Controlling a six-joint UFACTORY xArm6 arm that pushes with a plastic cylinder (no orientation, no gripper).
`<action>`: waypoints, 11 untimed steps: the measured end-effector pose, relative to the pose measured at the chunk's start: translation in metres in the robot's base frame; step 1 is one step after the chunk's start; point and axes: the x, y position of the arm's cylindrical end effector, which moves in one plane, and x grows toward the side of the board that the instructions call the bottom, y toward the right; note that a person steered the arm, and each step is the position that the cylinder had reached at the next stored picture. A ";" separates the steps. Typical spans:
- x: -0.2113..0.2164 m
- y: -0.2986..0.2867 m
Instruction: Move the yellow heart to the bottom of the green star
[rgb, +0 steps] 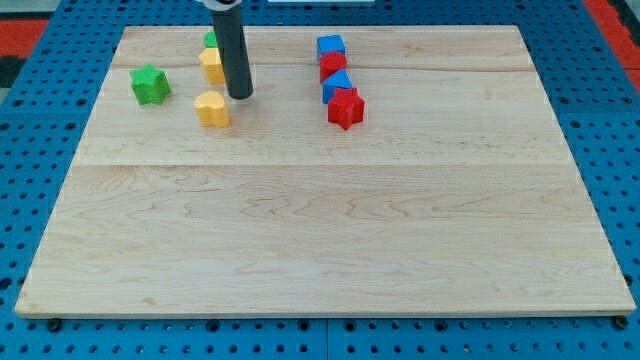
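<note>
Wooden bench (320, 220) on blue pegboard (40, 150). No hand fitted, so nothing to spread or pinch: just dark rod, my tip (240, 96) down on bench.

Red star (346, 108) well to view's right of tip, ending a touching column: blue block (337, 85), red block (332, 66), blue cube (330, 46).

Green star (150, 84) to view's left of tip.

Yellow heart (212, 108) just below-left of tip, close, contact unclear; lower right of green star.

Second yellow block (211, 64) just left of rod, partly hidden; green block (211, 40) behind it, mostly hidden.

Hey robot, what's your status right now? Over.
My tip just upper right of yellow heart. Green star to the heart's left, apart. Path between them open. Over.
</note>
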 end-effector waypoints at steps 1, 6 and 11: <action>0.007 -0.015; 0.043 0.006; 0.032 -0.082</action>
